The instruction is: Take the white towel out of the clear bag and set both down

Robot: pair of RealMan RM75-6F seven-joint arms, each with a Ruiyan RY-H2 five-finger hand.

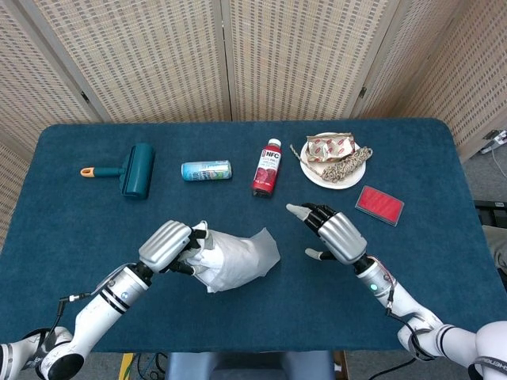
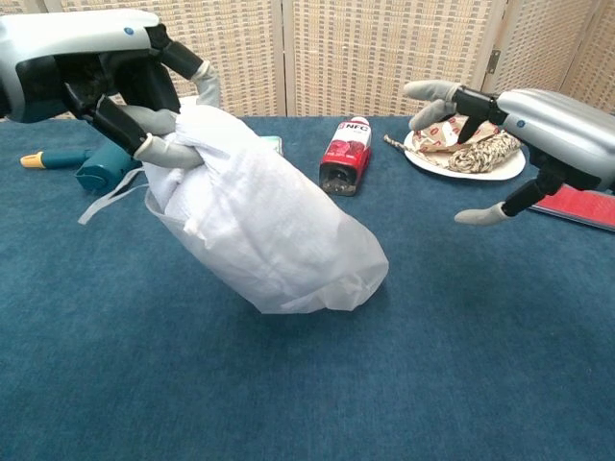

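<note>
Head view, sweeping from the left: a teal lint roller (image 1: 133,169) lies at the far left of the blue table (image 1: 444,174), with a small can (image 1: 206,170) on its side just beyond it. Nearer the front, the left hand (image 1: 168,245) grips the gathered neck of the clear bag (image 1: 238,257), fingers curled tight around it. The white towel (image 2: 255,216) is inside, filling the bag, which slopes down to the right with its bottom end low over the table; whether it touches the cloth I can't tell. Mid-table at the back, a red juice bottle (image 1: 268,167) lies flat. Further right, the right hand (image 1: 333,233) hangs apart from the bag, fingers spread, holding nothing. Behind it, a plate (image 1: 317,176) of packets and rope, then a red pad (image 1: 379,205).
</note>
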